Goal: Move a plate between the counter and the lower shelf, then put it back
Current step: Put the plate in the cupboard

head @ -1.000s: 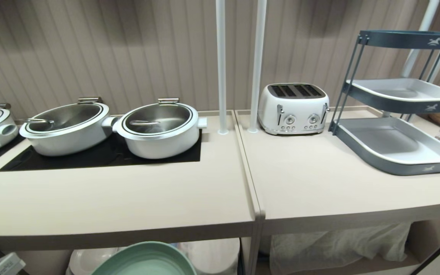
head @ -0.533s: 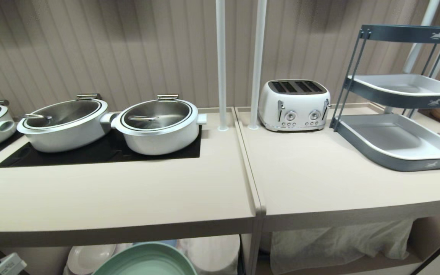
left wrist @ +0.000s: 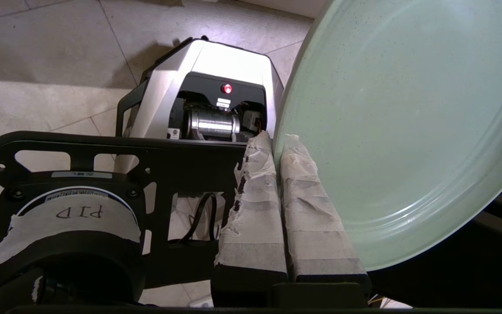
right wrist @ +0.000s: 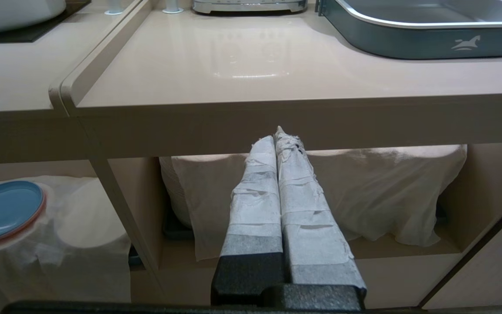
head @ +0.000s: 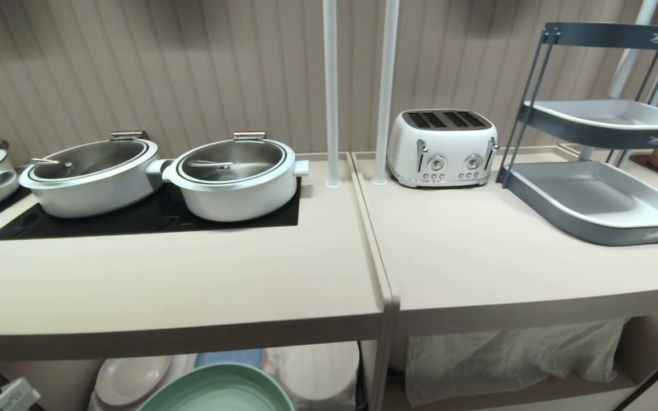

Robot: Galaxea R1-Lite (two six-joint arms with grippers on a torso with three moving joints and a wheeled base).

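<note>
The mint-green plate [head: 220, 391] shows at the bottom edge of the head view, below the front edge of the counter [head: 163, 297] and in front of the lower shelf [head: 60, 383]. My left gripper [left wrist: 277, 139] is shut on the plate [left wrist: 399, 131], its taped fingers [left wrist: 251, 196] pinching the rim, and the plate hangs tilted above the floor and my base. My right gripper [right wrist: 279, 133] is shut and empty, held before the neighbouring cloth-filled compartment.
Two white pots [head: 232, 180] stand on the black cooktop [head: 135, 222]. A toaster [head: 442, 147] and a grey-blue tray rack [head: 597, 200] stand on the adjoining slab. A blue plate [head: 229, 358], a cream plate [head: 132, 374] and a cloth-covered mound [head: 320, 371] lie in the lower shelf.
The whole head view has shifted, so the camera has sunk: more of the lower shelf and its blue and cream plates shows. The green plate stays at the bottom edge, still held.
</note>
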